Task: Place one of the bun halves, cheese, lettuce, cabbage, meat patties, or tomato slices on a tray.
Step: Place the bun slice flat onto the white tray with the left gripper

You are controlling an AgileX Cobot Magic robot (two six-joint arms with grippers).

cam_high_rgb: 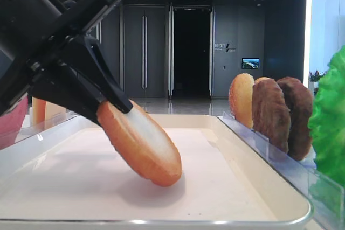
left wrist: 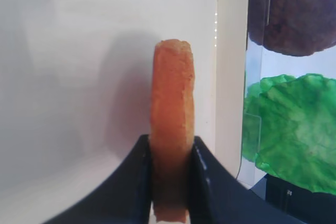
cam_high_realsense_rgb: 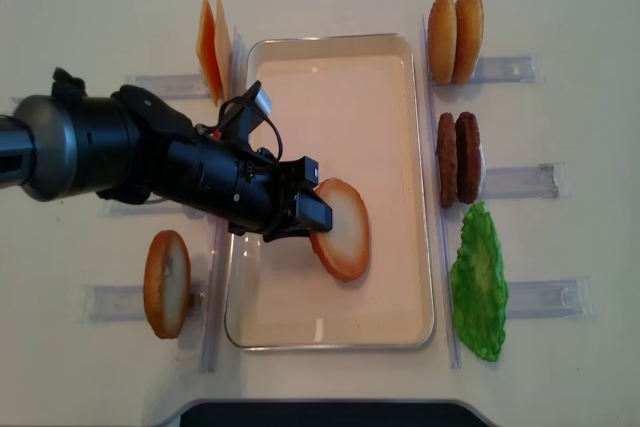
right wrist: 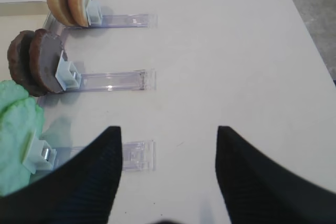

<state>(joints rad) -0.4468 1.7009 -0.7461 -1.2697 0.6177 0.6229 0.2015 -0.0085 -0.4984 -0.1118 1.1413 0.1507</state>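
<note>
My left gripper (cam_high_realsense_rgb: 315, 209) is shut on a bun half (cam_high_realsense_rgb: 342, 229), golden-orange at the crust and whitish on its cut face. The bun half (cam_high_rgb: 141, 143) hangs tilted inside the cream-white tray (cam_high_realsense_rgb: 340, 97), its lower edge at or just touching the tray floor (cam_high_rgb: 226, 187). In the left wrist view the bun (left wrist: 172, 103) stands edge-on between both fingers of the left gripper (left wrist: 172, 153). My right gripper (right wrist: 168, 129) is open over bare table with nothing between its fingers. It does not show in the overhead view.
Right of the tray, clear holders (cam_high_realsense_rgb: 510, 69) carry two bun halves (cam_high_realsense_rgb: 455, 37), two meat patties (cam_high_realsense_rgb: 458, 159) and green lettuce (cam_high_realsense_rgb: 478, 282). Cheese slices (cam_high_realsense_rgb: 212, 47) and another bun half (cam_high_realsense_rgb: 166, 283) stand left of the tray. A pinkish-red disc (cam_high_rgb: 11, 122) shows behind my left arm.
</note>
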